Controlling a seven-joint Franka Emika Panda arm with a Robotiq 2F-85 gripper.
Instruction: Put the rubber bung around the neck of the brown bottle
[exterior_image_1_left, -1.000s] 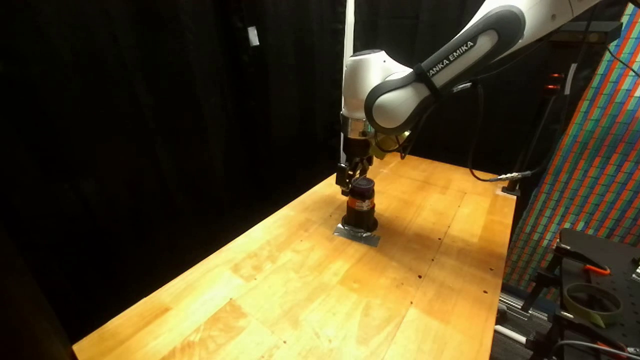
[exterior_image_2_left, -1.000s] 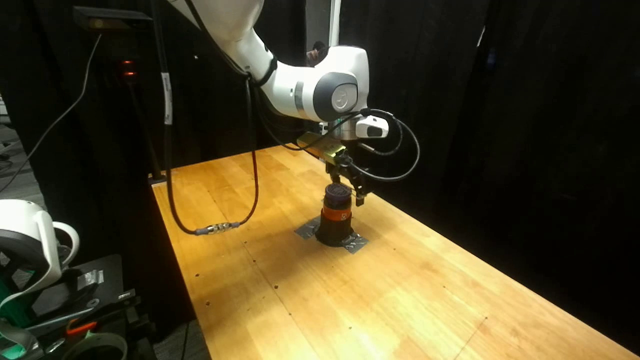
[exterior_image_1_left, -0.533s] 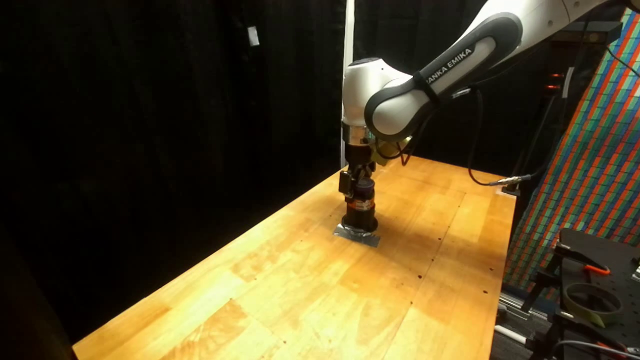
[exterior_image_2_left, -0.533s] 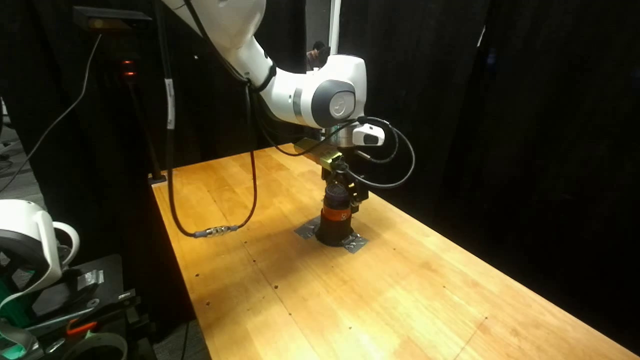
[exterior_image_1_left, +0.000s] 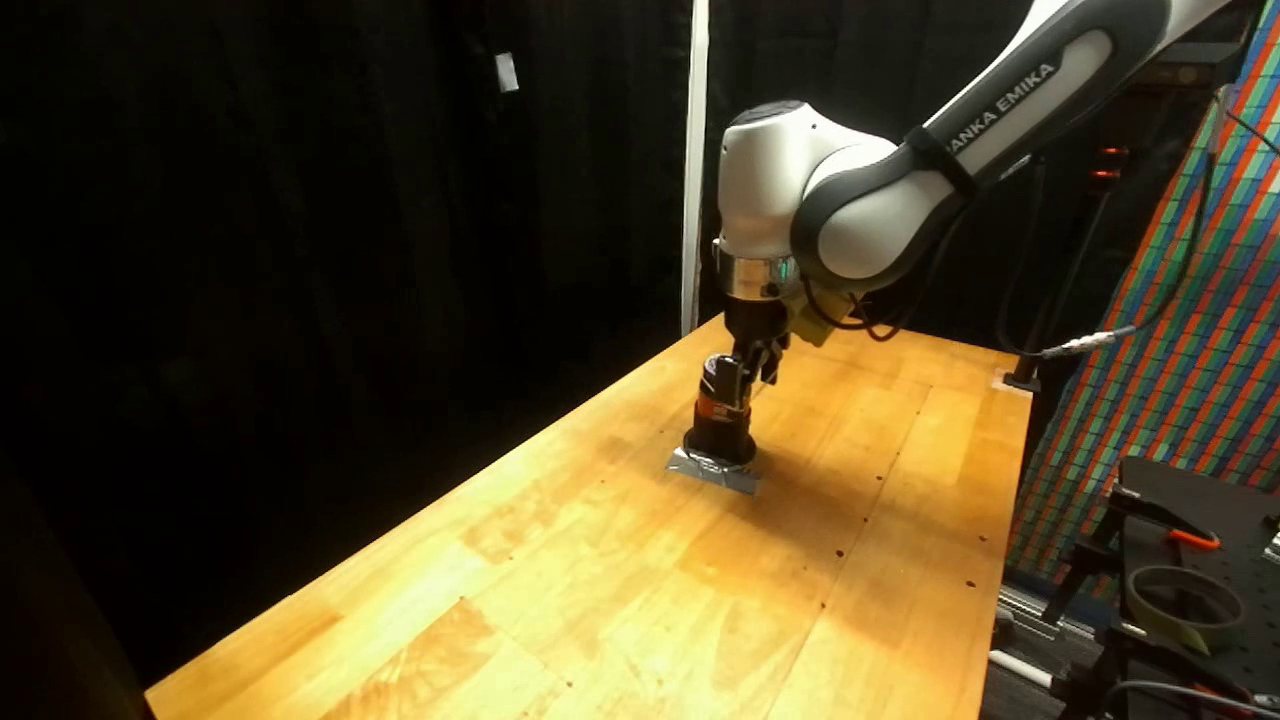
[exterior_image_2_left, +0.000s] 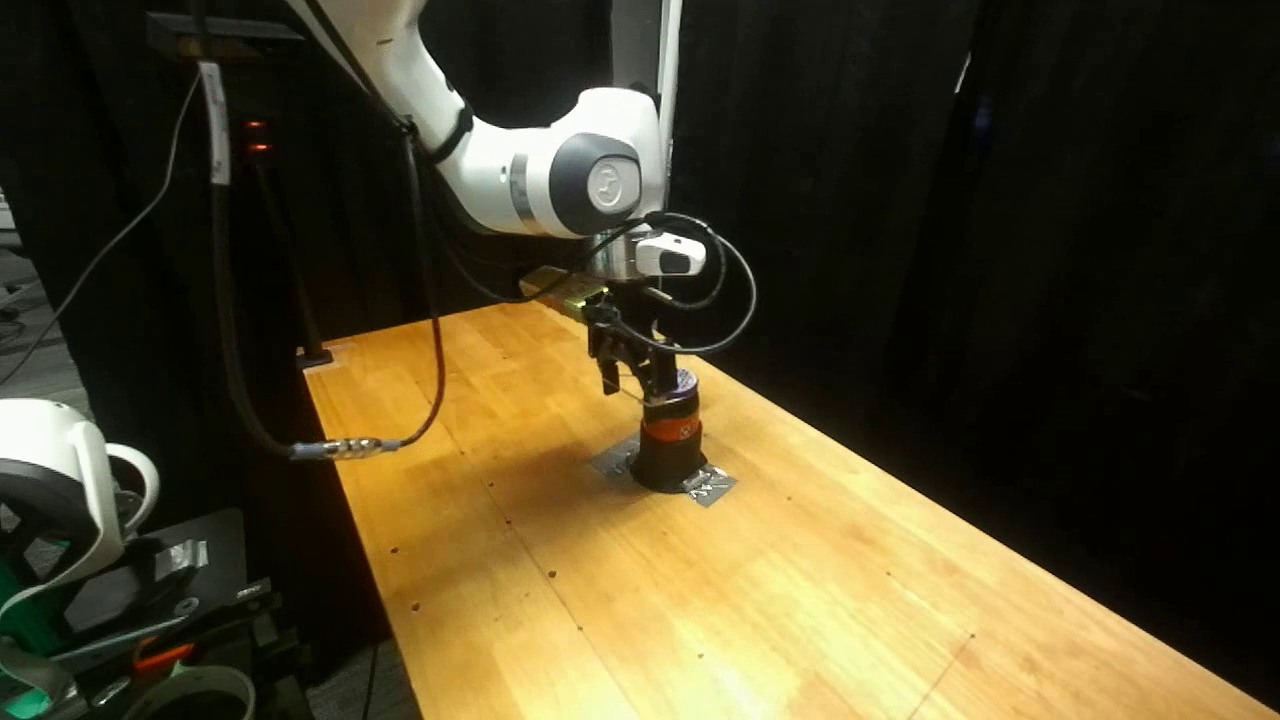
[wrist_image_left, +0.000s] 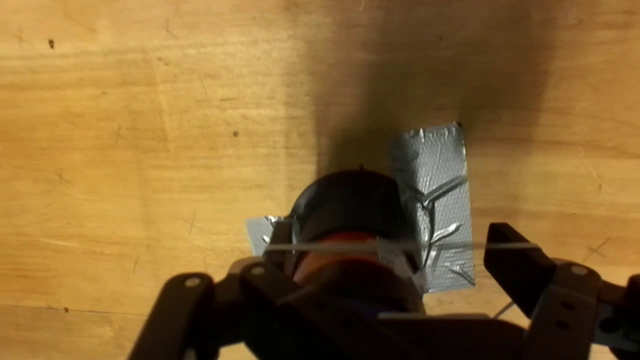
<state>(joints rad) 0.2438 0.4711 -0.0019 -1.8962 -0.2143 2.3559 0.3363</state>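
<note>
Pale rubber band (wrist_image_left: 330, 247), presumably light, springy and apt to slip, spans the gripper (wrist_image_left: 390, 245), jaws well apart, best held by its ends; brown bottle (exterior_image_2_left: 672, 430) stands upright just beside one jaw, contact unclear from here.

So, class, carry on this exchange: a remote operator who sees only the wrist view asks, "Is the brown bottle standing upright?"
Observer: Yes, the brown bottle stands upright in both exterior views.
Operator: My gripper is open; from the side, how does the finger nearest the bottle look?
Observer: In both exterior views it crosses in front of the bottle's cap; contact I can't tell.
Operator: And beside the wooden table, beyond my view?
Observer: A greenish tape roll shows there in both exterior views.
</note>
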